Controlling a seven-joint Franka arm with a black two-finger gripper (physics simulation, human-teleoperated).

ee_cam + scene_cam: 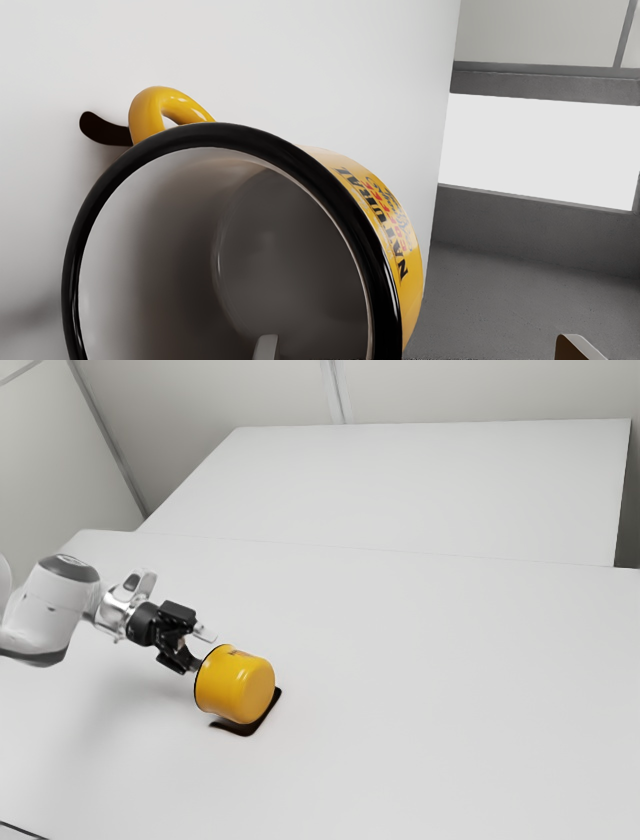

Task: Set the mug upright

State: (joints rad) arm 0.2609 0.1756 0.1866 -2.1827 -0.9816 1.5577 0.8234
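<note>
The room has pale walls [240,390]. A white table [430,690] forms the work surface; a second white surface [430,480] lies beyond it. In the wrist view, a grey wall [530,225] with a bright rectangular panel [540,150] is visible past the table edge.

The arm [60,605] enters from the exterior view's left. The gripper [203,650] is located at the open end of the mug [240,688]. Gripper state: fingers apart, not clamped. In the wrist view, one finger [266,347] is within the mouth of the mug; the other finger [575,347] is outside, with a gap between it and the outer wall. The mug wall lies between the two fingers.

Mug position: on its side on the table, not upright. The mouth faces the gripper; the base faces away from it, toward the exterior view's right. The body is yellow, with a black rim [230,135] and a pale interior. The yellow handle [142,117] points toward the table, beside a dark patch [102,130]. Black and red lettering [375,215], including the word "NATURAL", is printed on the outer wall, on the side toward the outside finger.
</note>
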